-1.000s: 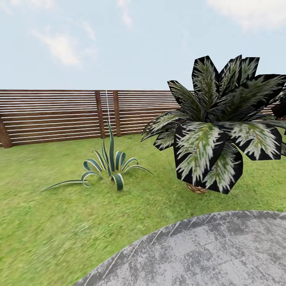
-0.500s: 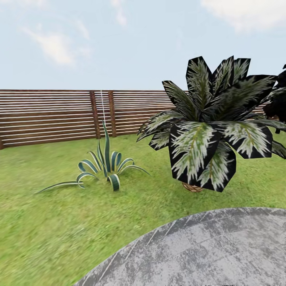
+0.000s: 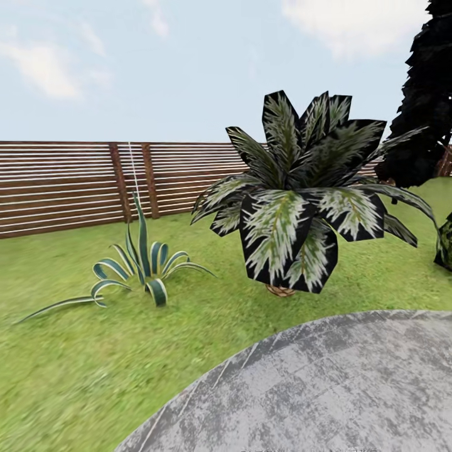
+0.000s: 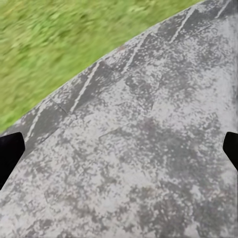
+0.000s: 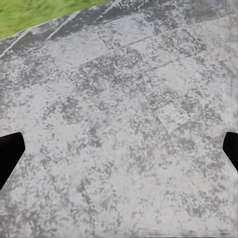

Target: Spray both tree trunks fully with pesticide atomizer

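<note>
1. At the near edge of the lawn [image 3: 75, 370], a rounded patch of grey stone paving [image 3: 326, 389] is seen, its curved border running against the grass.
2. On the grass beyond the paving, a broad-leaved striped plant [image 3: 295, 207] is set in a small woven pot [image 3: 280, 290]; a low spiky striped plant [image 3: 141, 267] is spread out well apart from it.
3. Along the far edge of the lawn, a brown slatted fence [image 3: 63, 188] is stretched; a dark columnar tree [image 3: 424, 100] is seen before it.
4. In each wrist view, the jaws are held wide apart over the paving, with only dark fingertips [image 4: 9, 151] [image 5: 9, 153] seen at the borders, and nothing is held between them.
5. The atomizer's place cannot be told.
</note>
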You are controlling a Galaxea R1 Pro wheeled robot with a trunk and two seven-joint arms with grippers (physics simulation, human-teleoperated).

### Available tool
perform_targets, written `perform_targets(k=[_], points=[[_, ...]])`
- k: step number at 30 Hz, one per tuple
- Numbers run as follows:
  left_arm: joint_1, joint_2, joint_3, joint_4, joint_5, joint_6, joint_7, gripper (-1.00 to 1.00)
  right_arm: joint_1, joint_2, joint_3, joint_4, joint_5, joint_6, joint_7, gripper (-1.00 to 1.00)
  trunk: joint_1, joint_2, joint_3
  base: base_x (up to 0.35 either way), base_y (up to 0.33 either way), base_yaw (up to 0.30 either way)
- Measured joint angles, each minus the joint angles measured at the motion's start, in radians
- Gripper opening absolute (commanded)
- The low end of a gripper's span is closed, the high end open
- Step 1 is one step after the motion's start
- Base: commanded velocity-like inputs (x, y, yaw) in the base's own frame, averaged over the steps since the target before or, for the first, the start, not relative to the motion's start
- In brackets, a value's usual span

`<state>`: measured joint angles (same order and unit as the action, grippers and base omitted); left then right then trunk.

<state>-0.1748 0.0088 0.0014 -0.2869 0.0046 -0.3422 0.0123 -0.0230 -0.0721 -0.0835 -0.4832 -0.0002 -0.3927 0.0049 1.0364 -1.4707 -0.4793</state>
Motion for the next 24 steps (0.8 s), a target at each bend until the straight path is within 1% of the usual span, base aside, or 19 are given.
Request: perform_targets(k=[1, 2, 5, 24], points=[[0.000, 0.000, 0.000, 0.000, 0.001, 0.000, 0.000, 1.00, 0.000, 0.000, -0.014, 0.000, 0.000, 0.000, 0.001, 1.00, 0.004, -0.007, -0.003, 0.000, 0.000, -0.289], [0.000, 0.000, 0.000, 0.000, 0.001, 0.000, 0.000, 1.00, 0.000, 0.000, -0.019, 0.000, 0.000, 0.000, 0.001, 1.00, 0.008, -0.014, -0.006, 0.000, 0.000, -0.290], [0.000, -0.001, 0.000, 0.000, 0.003, 0.000, 0.000, 1.00, 0.000, 0.001, -0.026, 0.000, 0.000, 0.000, 0.001, 1.00, 0.019, -0.035, -0.016, 0.000, 0.000, -0.292], [0.000, -0.001, 0.000, 0.000, 0.005, 0.000, 0.000, 1.00, 0.000, 0.002, -0.030, 0.000, -0.001, 0.000, 0.004, 1.00, 0.092, -0.168, -0.075, 0.000, 0.000, -0.293]])
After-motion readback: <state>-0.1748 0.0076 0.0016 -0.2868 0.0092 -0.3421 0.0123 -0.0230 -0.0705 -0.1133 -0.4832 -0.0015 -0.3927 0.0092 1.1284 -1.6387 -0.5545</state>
